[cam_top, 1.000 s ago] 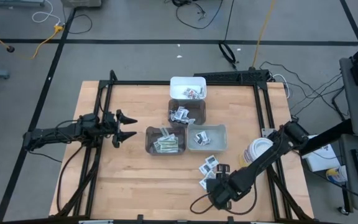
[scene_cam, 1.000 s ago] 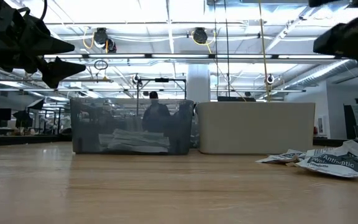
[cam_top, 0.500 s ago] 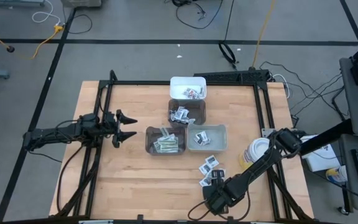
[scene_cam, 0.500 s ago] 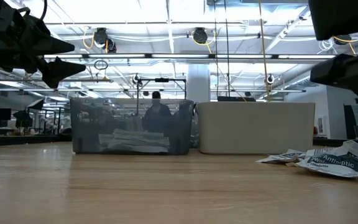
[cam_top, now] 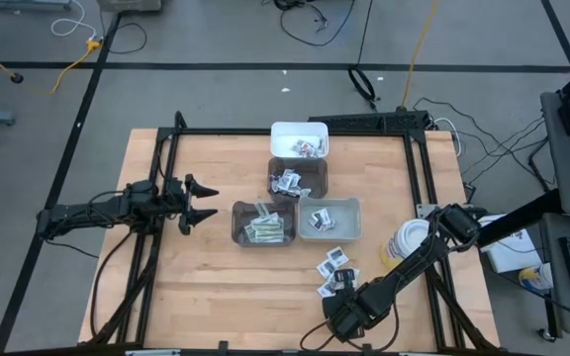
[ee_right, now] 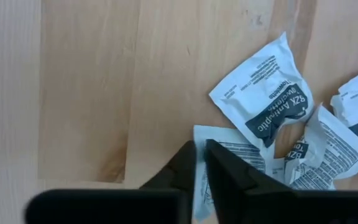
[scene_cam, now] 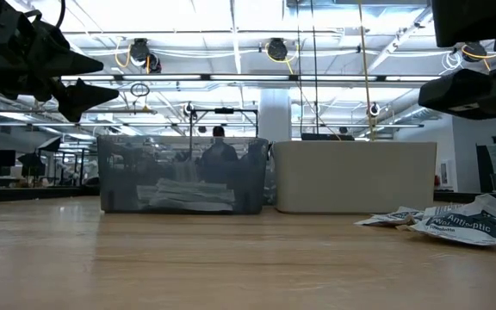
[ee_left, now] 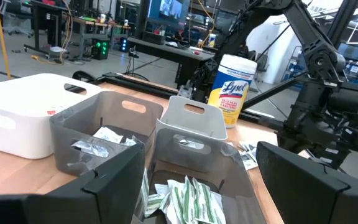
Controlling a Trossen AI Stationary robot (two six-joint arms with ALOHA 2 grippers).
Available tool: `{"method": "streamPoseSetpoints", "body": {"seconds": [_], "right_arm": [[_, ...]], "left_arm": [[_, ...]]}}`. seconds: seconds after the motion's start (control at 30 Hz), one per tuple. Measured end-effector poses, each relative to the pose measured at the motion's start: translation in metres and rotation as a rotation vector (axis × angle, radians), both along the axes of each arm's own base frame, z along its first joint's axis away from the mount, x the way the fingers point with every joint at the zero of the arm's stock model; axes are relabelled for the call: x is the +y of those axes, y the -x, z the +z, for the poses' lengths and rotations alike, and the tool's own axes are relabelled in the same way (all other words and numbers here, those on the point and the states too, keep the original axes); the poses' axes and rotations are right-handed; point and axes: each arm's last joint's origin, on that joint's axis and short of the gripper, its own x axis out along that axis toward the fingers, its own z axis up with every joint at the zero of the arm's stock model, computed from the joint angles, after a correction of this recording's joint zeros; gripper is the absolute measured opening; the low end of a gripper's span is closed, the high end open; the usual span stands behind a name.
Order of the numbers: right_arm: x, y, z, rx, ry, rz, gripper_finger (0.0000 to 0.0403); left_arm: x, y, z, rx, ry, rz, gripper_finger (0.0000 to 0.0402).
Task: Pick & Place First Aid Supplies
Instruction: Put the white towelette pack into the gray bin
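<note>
The right gripper (ee_right: pixel 201 163) hovers low over the desk (cam_top: pixel 206 277) at its near edge, fingers (ee_right: pixel 225 171) nearly together with only a thin gap, their tips at the edge of a white sachet (ee_right: pixel 229 165). Whether any of it is pinched, I cannot tell. More sachets (cam_top: pixel 332 269) lie crumpled and overlapping just beside it, short of the bins (cam_top: pixel 295 203). The risk is a lift that comes up empty, or one that drags a neighbouring sachet along, since the flat packets overlap. The left gripper (cam_top: pixel 198 202) waits with fingers spread wide and empty, left of the bins.
</note>
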Motion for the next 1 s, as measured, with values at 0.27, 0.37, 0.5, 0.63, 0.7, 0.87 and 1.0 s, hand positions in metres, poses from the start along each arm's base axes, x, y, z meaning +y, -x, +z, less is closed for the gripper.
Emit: {"method": "streamPoseSetpoints", "body": {"seconds": [0.27,0.37,0.5,0.63,0.7,0.87,1.0], "right_arm": [[0.000,0.000,0.000,0.000,0.006,0.020,0.0005],[0.000,0.000,0.000,0.001,0.014,0.033,0.0002],[-0.004,0.004,0.009,0.013,0.033,0.025,0.0001],[-0.009,0.010,0.030,0.018,0.036,0.021,0.0001],[-0.011,0.012,0.041,0.022,0.022,0.022,0.0001],[-0.016,0.019,0.069,0.009,-0.007,0.001,0.0000],[-0.021,0.025,0.088,0.003,-0.048,-0.027,0.0000]], "left_arm": [[0.000,0.000,0.000,0.000,0.000,0.000,0.0310],[0.000,0.000,0.000,0.000,0.000,0.000,0.0310],[0.000,0.000,0.000,0.000,0.000,0.000,0.0310],[0.000,0.000,0.000,0.000,0.000,0.000,0.0310],[0.000,0.000,0.000,0.000,0.000,0.000,0.0310],[0.000,0.000,0.000,0.000,0.000,0.000,0.0310],[0.000,0.000,0.000,0.000,0.000,0.000,0.0310]]}}
